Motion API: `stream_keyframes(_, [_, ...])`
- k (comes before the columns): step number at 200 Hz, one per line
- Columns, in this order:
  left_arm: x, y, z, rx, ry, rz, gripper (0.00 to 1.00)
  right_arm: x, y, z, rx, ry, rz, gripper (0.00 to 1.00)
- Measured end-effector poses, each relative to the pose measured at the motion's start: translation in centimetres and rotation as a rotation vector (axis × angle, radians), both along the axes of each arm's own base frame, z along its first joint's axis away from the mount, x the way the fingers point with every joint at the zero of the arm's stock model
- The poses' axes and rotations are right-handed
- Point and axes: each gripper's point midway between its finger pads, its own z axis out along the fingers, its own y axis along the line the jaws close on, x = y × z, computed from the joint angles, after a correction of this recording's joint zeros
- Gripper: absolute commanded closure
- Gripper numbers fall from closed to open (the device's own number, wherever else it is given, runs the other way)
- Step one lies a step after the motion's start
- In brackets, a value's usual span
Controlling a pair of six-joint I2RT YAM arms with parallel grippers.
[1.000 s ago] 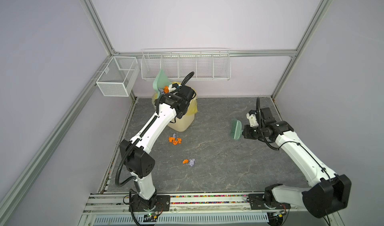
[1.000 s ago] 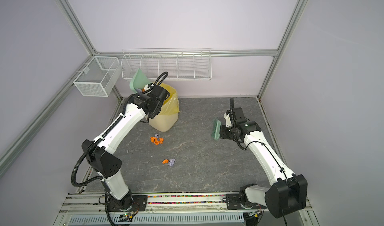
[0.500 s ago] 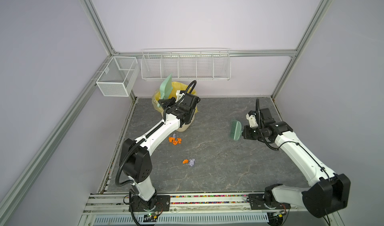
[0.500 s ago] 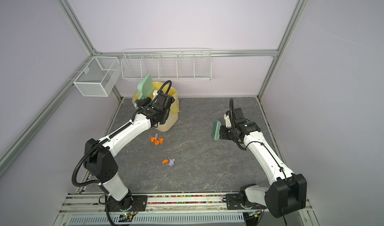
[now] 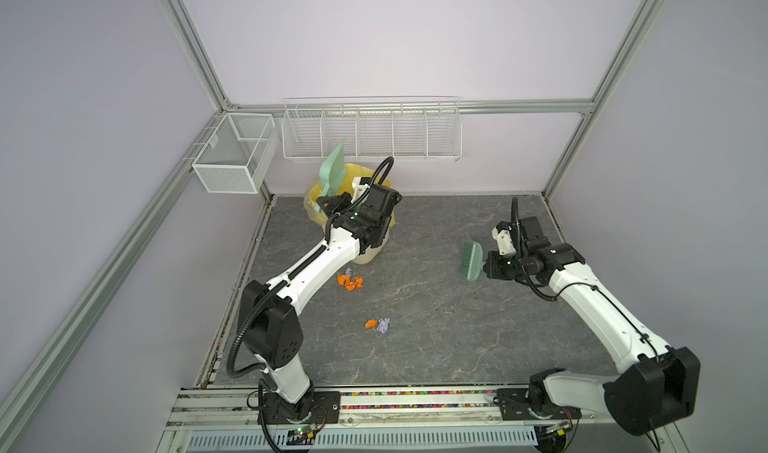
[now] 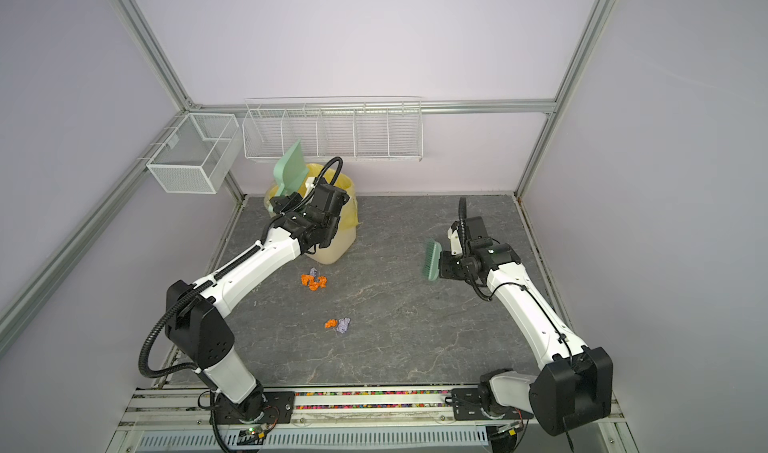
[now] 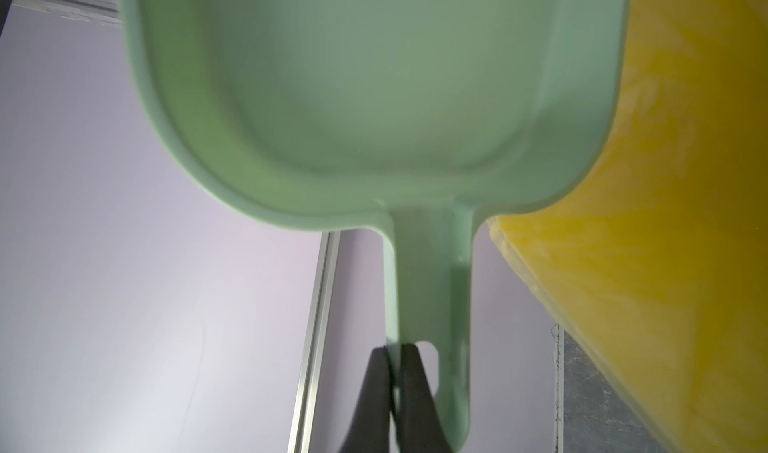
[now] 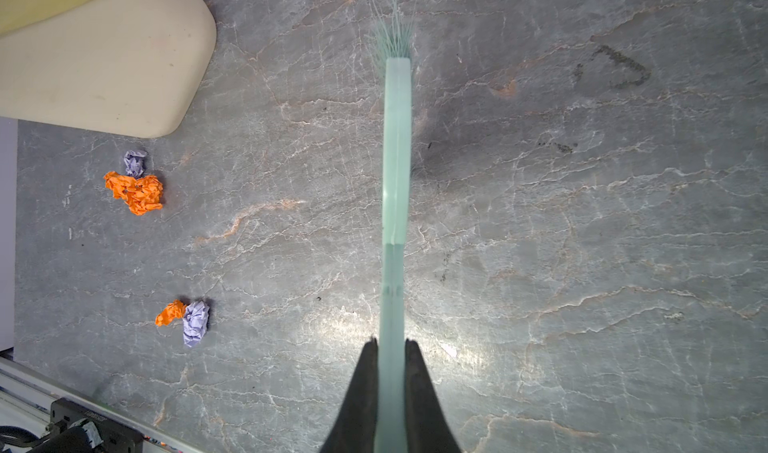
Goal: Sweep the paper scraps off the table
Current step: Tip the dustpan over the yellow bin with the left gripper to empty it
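— Fingers (image 7: 376, 392) on your left arm are clenched on one edge of the dustpan (image 7: 374, 76) handle. The pan stands nearly upright above the far left rim of the bin (image 8: 104, 56). No scrap shows in the part of the pan your wrist view covers, so I'd judge the tipping step is about over.

— Agreed. Your right fingers (image 8: 361, 392) are pinched on the brush (image 8: 397, 160) handle. You hold it out on the right side, bristles pointing left, seemingly clear of the worktop (image 5: 436, 305) and well apart from any paper.

— Paper scraps (image 5: 350, 281) lie in two small groups left of centre. Orange wads with one lavender wad sit just on the near side of the bin. An orange and a lavender wad lie side by side nearer to you.

— So the job is only partly done. Your next move, I think, calls for bringing the dustpan down with its lip flat on the worktop, just left of one group, open side facing right.

— Then carry the brush across the middle, set the bristles down to the right of that group and draw it left into the pan. The far group sits close to the bin, so you have little room for the pan there.

— Perhaps take the nearer pair first; it has open worktop all round.
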Motion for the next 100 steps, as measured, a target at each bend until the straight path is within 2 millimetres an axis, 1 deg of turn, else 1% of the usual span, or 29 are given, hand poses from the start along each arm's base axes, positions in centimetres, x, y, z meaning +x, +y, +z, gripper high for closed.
stream_keyframes(32, [-0.2, -0.2, 1.2, -0.127, -0.028, -0.044, 1.0, 0.0, 0.0, 0.0, 0.0, 0.0, 0.0, 0.93])
stream_keyframes(42, [-0.3, -0.2, 1.3, -0.156, -0.032, -0.052, 1.0, 0.0, 0.0, 0.0, 0.002, 0.001, 0.001, 0.93])
stream_keyframes(80, [-0.6, -0.5, -0.3, -0.234, 0.023, -0.086, 1.0, 0.0, 0.0, 0.0, 0.003, 0.001, 0.001, 0.93])
stream_keyframes(100, [-0.7, -1.0, -0.3, -0.305, 0.032, -0.11, 1.0, 0.0, 0.0, 0.0, 0.004, 0.002, -0.001, 0.93])
